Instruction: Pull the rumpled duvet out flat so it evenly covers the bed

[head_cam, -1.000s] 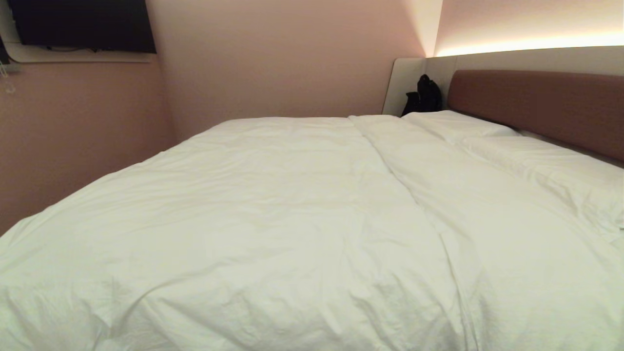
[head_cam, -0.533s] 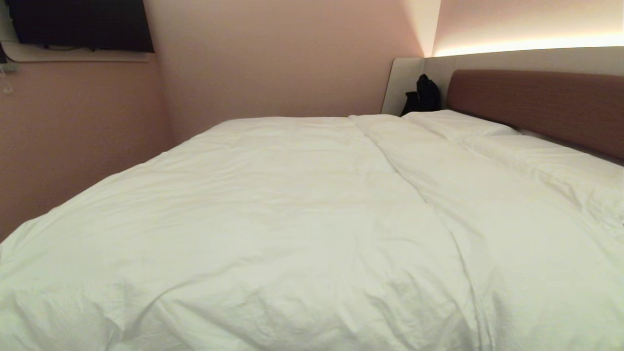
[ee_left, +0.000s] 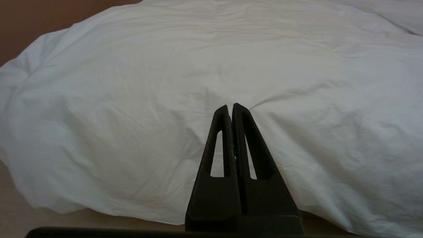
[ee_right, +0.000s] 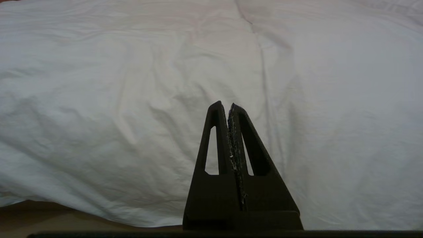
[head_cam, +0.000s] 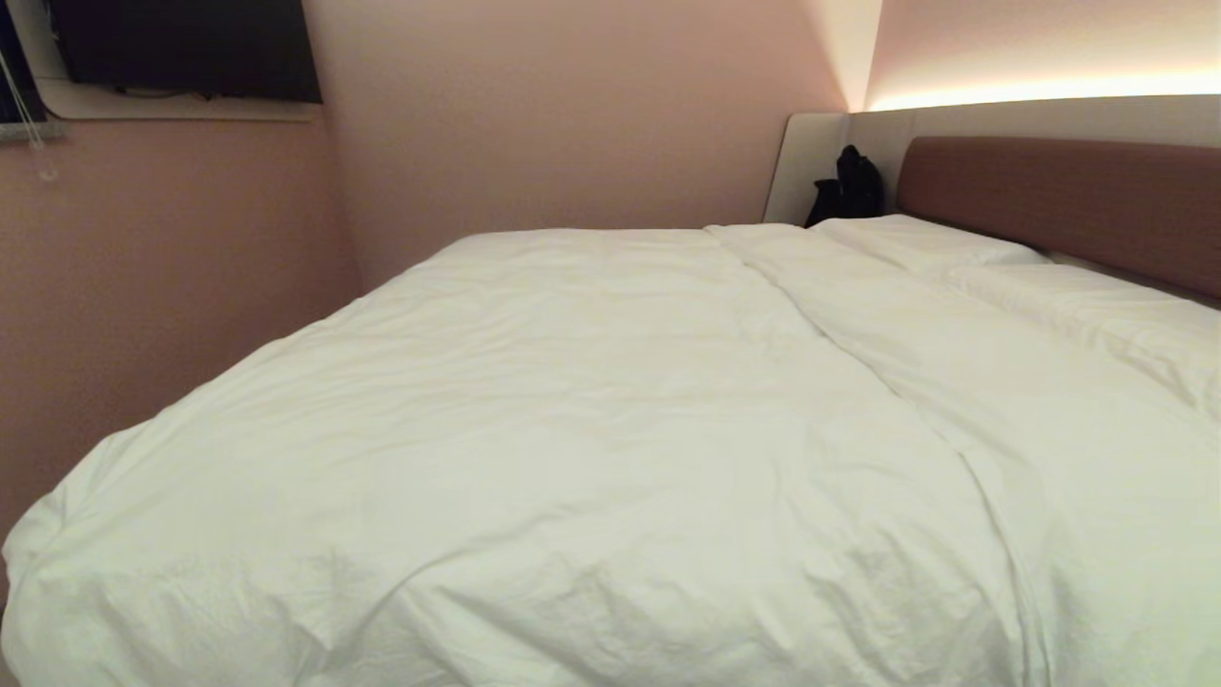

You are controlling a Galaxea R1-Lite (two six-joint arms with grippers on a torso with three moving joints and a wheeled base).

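A puffy white duvet [head_cam: 591,410] lies spread over the bed, lightly wrinkled, its near edge hanging over the side. Its upper edge runs diagonally beside a strip of white sheet [head_cam: 1049,420] and the pillows [head_cam: 1078,305] under the reddish-brown headboard [head_cam: 1059,200]. Neither arm shows in the head view. My left gripper [ee_left: 230,106] is shut and empty, held just off the duvet's [ee_left: 165,82] hanging side near its foot corner. My right gripper [ee_right: 225,105] is also shut and empty, facing the duvet [ee_right: 132,82] further toward the head end.
A pink wall [head_cam: 172,267] runs close along the bed's foot on the left, with a dark screen [head_cam: 181,48] mounted high. A black bag [head_cam: 849,186] sits in the far corner beside the headboard. A beige floor [ee_left: 66,221] shows under the duvet's edge.
The whole head view has shifted rightward, so the camera has moved; the duvet's left foot corner now shows. The duvet itself lies the same.
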